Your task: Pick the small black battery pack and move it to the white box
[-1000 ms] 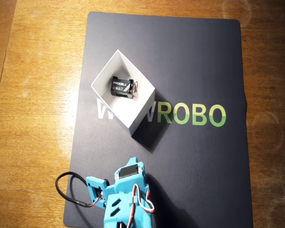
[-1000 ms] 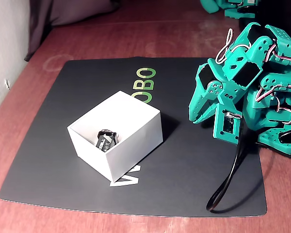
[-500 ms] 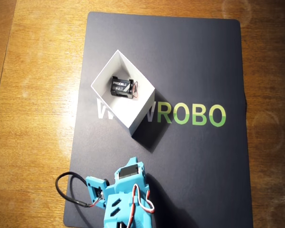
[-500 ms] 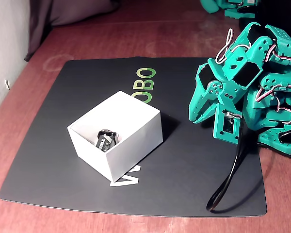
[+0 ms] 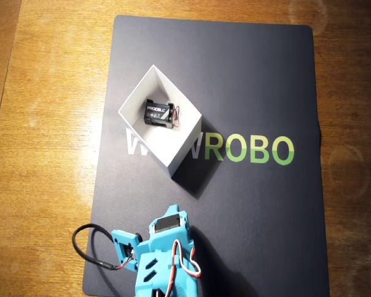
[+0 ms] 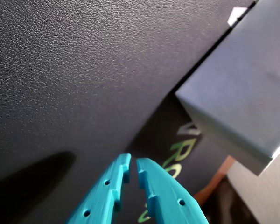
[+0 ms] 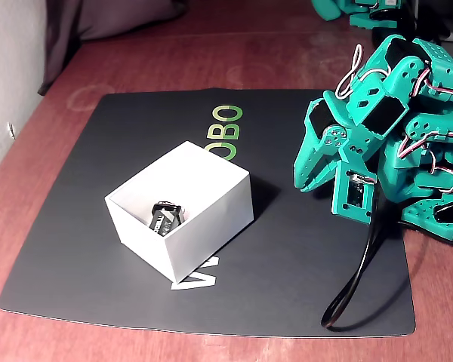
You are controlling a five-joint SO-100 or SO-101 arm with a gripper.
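Note:
The small black battery pack [image 5: 159, 113] [image 7: 166, 215] lies flat inside the white box [image 5: 184, 145] [image 7: 211, 219], its "PROCELL" lettering facing up and its thin red wires at one end. The box stands on the dark mat. My teal gripper [image 7: 306, 181] [image 6: 131, 162] is folded back near the arm's base, well apart from the box. Its fingers are together with only a thin slit between them and hold nothing. In the wrist view the box's outer wall [image 6: 242, 98] fills the upper right. The gripper's tips are hidden under the arm in the overhead view.
A dark mat [image 5: 253, 80] with "ROBO" lettering covers the wooden table [image 5: 43, 124]. A black cable [image 7: 355, 290] loops from the arm onto the mat's near corner. The arm's body [image 7: 408, 128] fills the right side of the fixed view.

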